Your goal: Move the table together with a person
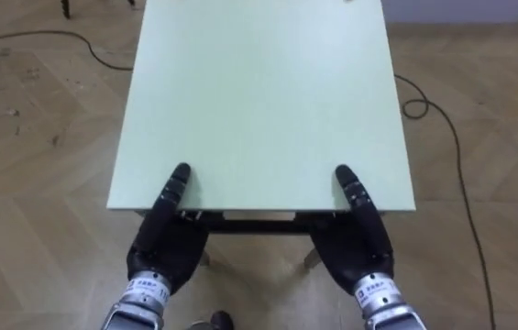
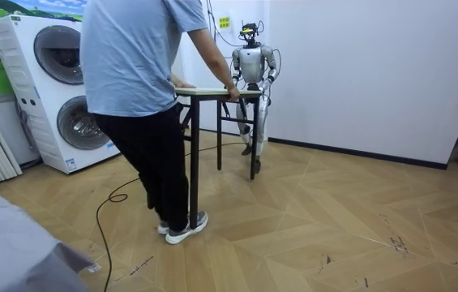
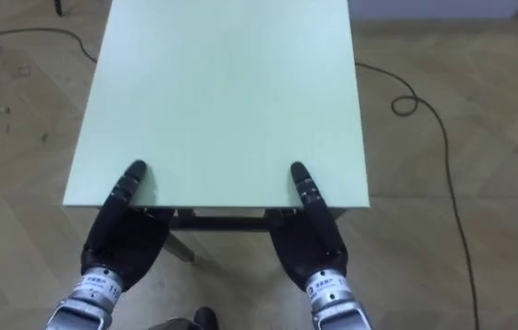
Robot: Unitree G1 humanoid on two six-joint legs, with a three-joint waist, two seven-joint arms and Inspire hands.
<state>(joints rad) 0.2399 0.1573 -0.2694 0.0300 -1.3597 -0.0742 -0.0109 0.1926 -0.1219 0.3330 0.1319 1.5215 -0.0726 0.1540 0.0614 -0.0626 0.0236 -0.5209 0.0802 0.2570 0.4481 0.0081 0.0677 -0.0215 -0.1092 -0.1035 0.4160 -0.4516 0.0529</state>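
Both eyes look down closely; room view shares the table (image 1: 259, 92).

The table (image 1: 259, 92), a pale green rectangular top on a dark frame and dark legs, is sitting level. Its near short edge is lying right against the left hand (image 1: 167, 243) and right hand (image 1: 355, 243), one by each corner. The top is stretching away from them toward a person (image 2: 131, 81), who is holding it.
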